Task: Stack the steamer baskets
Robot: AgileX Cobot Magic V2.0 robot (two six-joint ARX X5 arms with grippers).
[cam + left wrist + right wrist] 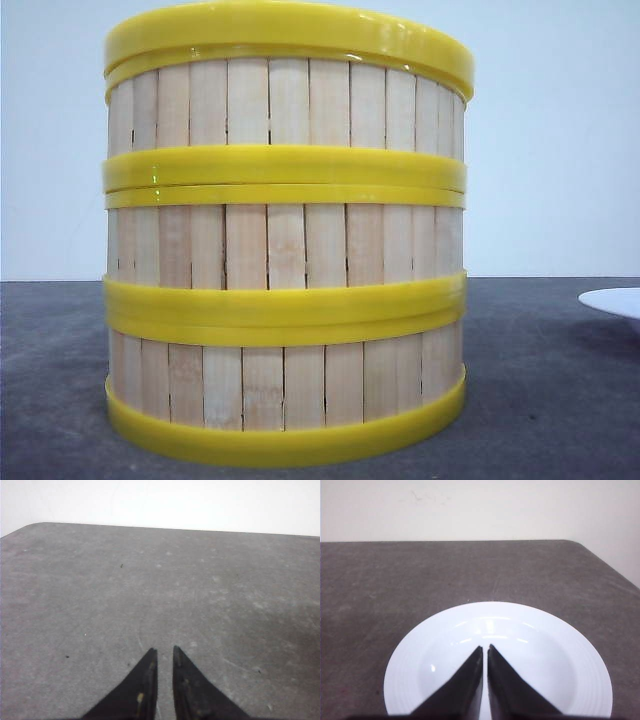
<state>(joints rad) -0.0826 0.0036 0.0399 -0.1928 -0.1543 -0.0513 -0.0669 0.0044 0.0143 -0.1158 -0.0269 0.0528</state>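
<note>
Steamer baskets already stacked, axis upright; neither wrist view shows stack. Left gripper, right gripper closed, empty; right over plate.

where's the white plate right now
In the front view the white plate sits on the table at the far right edge, to the right of the stacked steamer baskets. In the right wrist view it lies beyond the shut right pincer.

no readable text, no labels, no brands, no numbers anywhere
</note>
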